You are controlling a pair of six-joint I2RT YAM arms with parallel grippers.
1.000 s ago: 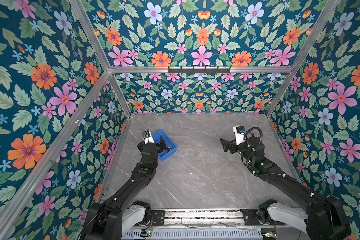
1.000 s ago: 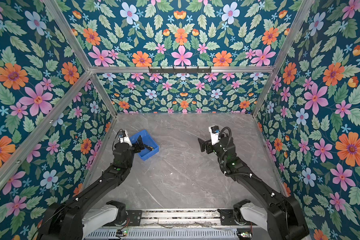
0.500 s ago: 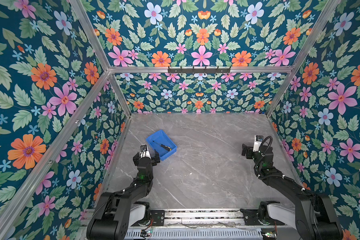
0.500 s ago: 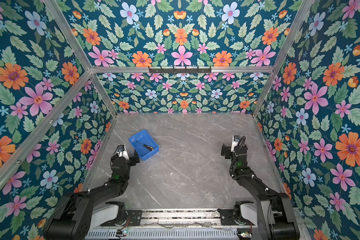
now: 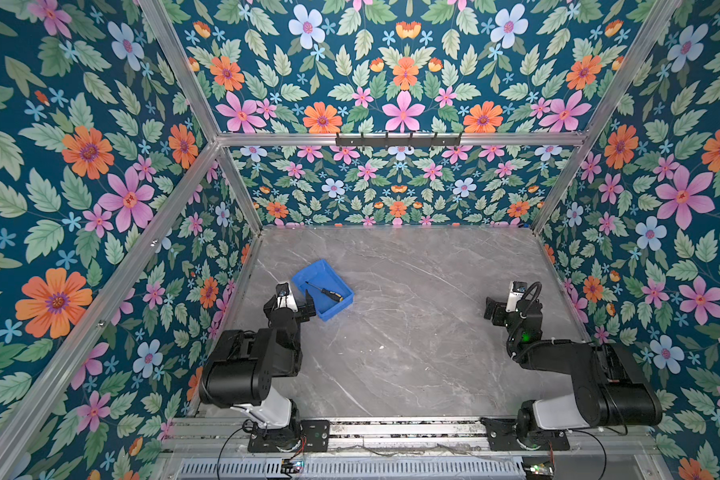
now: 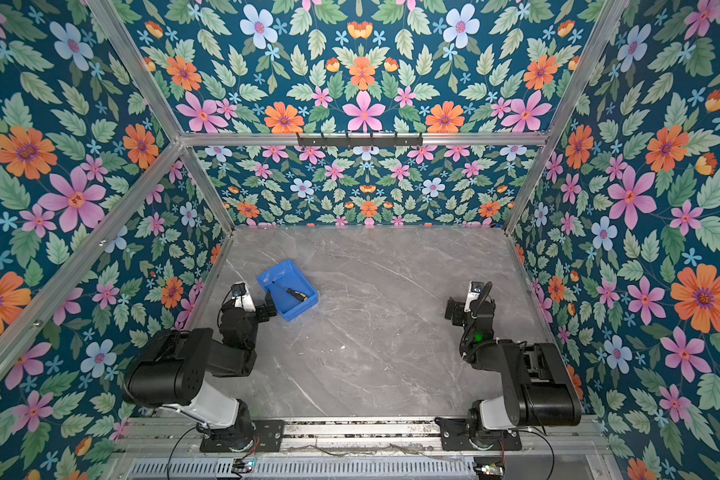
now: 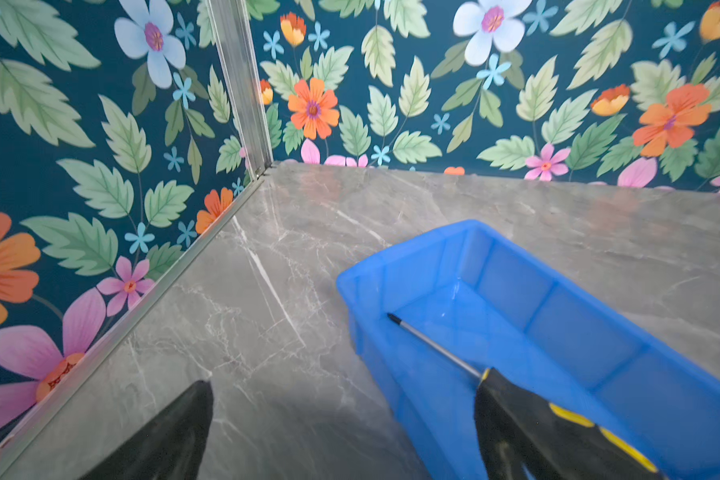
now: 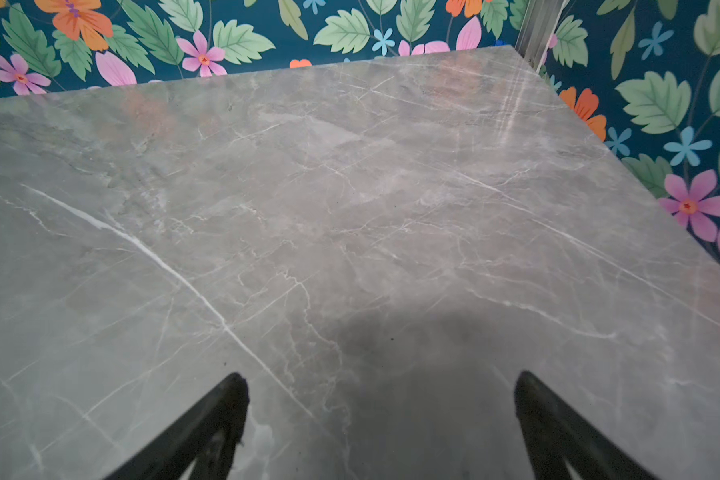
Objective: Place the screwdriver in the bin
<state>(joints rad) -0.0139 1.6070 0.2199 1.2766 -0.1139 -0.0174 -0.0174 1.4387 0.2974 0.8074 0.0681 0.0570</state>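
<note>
On the grey bench (image 5: pixel 412 332), in both top views, the screwdriver (image 5: pixel 324 291) (image 6: pixel 289 291) lies flat inside the bin (image 5: pixel 336 309) (image 6: pixel 302 309), diagonal across its floor, and nothing holds it. The left gripper (image 5: pixel 294 305) (image 6: pixel 259 308) hangs just beside the near corner of the bin, its jaws apart and empty. The right gripper (image 5: pixel 495 309) (image 6: pixel 454 309) is well apart on the other side, jaws also wide and empty. From the left wrist view, the left gripper (image 7: pixel 341 386) shows two dark jaws spread wide, one over bare bench and one in front of the bin (image 7: pixel 412 245), where the screwdriver (image 7: pixel 433 345) rests with its thin shaft on the blue floor. From the right wrist view, the right gripper (image 8: pixel 379 380) holds its jaws apart over bare marble only. I judge that the placing step is done and the task looks complete. The next move asks only that both arms keep clear of the bin. I count one screwdriver, one bin, two grippers.
</note>
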